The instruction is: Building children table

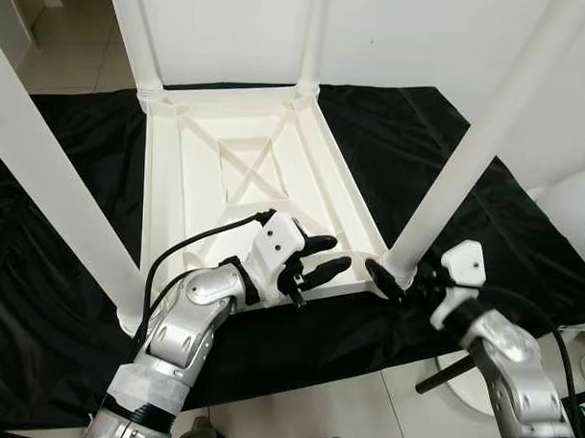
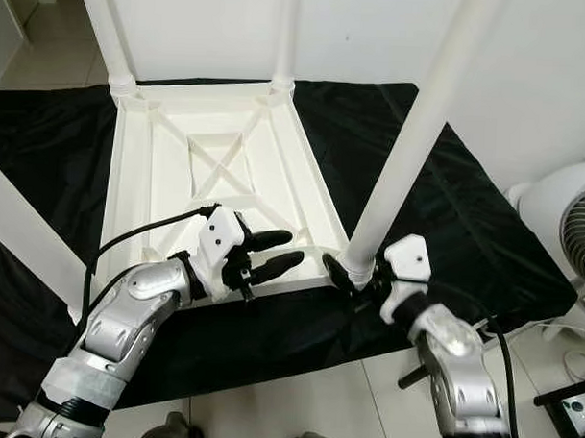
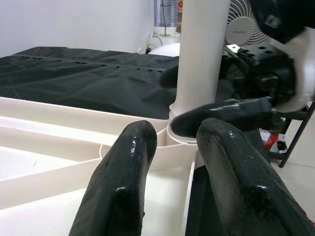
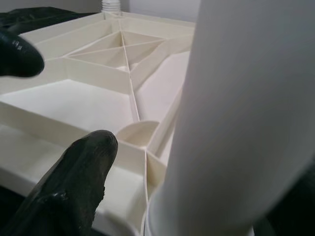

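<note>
A white children's table lies upside down on a black cloth, its legs pointing up. My right gripper is at the near right corner, open around the base of the near right leg; one finger lies on each side of the collar. In the right wrist view that leg rises beside one of my fingers. My left gripper hovers open over the table's near rim, just left of that corner, with nothing between its fingers. The near left leg and two far legs stand in their sockets.
The black cloth covers a raised work table under the children's table. A white fan stands at the right, with its round base on the tiles by my right arm. A white wall runs behind the table.
</note>
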Robot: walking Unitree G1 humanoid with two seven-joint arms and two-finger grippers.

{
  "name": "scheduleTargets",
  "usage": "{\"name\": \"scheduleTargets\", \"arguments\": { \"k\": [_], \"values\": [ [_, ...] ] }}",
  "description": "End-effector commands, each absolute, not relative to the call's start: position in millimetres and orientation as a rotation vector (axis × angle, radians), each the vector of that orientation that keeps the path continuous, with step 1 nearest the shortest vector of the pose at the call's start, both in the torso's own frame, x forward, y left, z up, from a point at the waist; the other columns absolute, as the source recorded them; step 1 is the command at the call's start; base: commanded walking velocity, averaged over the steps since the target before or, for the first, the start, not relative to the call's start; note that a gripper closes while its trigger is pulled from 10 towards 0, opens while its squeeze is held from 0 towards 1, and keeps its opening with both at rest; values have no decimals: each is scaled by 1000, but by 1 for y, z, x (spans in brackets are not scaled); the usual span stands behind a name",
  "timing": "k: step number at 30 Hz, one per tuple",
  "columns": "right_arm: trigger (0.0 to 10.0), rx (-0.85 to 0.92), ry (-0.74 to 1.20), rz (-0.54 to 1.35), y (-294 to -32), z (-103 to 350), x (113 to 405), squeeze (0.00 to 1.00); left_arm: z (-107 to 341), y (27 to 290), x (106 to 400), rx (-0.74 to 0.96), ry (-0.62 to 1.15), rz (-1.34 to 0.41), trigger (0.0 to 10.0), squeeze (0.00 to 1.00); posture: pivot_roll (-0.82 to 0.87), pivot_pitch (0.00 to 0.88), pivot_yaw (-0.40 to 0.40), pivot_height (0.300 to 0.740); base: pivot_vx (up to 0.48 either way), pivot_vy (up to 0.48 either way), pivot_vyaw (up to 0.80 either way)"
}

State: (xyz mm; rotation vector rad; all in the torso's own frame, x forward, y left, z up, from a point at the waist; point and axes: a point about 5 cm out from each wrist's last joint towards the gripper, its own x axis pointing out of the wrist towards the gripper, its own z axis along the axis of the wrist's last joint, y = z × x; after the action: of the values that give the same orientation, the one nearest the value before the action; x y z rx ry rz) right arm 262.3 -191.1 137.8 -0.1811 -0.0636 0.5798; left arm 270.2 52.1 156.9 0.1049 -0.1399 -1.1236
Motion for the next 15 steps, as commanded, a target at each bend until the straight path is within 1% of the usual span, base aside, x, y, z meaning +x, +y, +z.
{"name": "scheduleTargets", "arguments": {
  "k": [1, 4, 5, 7, 8, 11, 13, 15],
  "values": [
    [10000, -177, -51, 589, -192, 133, 263, 0, 155, 50, 268, 108, -138, -1161, 10000, 0, 17, 27, -10, 740, 0, 0, 0],
    [10000, -168, -59, 597, -192, 135, 271, 0, 155, 52, 266, 105, -145, -1178, 10000, 0, 17, 23, -8, 740, 0, 0, 0],
    [3843, -169, -63, 616, -190, 135, 275, 0, 154, 52, 263, 114, -144, -1210, 10000, 0, 11, 6, 6, 740, 0, 0, 0],
    [3843, -171, -67, 633, -189, 135, 278, 0, 153, 51, 261, 118, -140, -1234, 10000, 0, 11, 6, 6, 740, 0, 0, 0],
    [0, -159, -59, 657, -187, 133, 280, 0, 153, 49, 261, 121, -143, -1234, 10000, 0, 10, 0, 13, 740, 0, 0, 0],
    [0, -153, -48, 671, -184, 127, 282, 0, 152, 44, 265, 124, -135, -1226, 10000, 0, 11, 0, 22, 740, 0, 0, 0],
    [0, -149, -63, 652, -180, 125, 278, 0, 153, 45, 268, 160, -150, -1226, 10000, 0, 16, 0, 26, 740, 0, 0, 0],
    [0, -128, -76, 629, -179, 124, 276, 0, 154, 46, 270, 156, -147, -1233, 10000, 0, 15, 0, 30, 740, 0, 0, 0]
  ]
}}
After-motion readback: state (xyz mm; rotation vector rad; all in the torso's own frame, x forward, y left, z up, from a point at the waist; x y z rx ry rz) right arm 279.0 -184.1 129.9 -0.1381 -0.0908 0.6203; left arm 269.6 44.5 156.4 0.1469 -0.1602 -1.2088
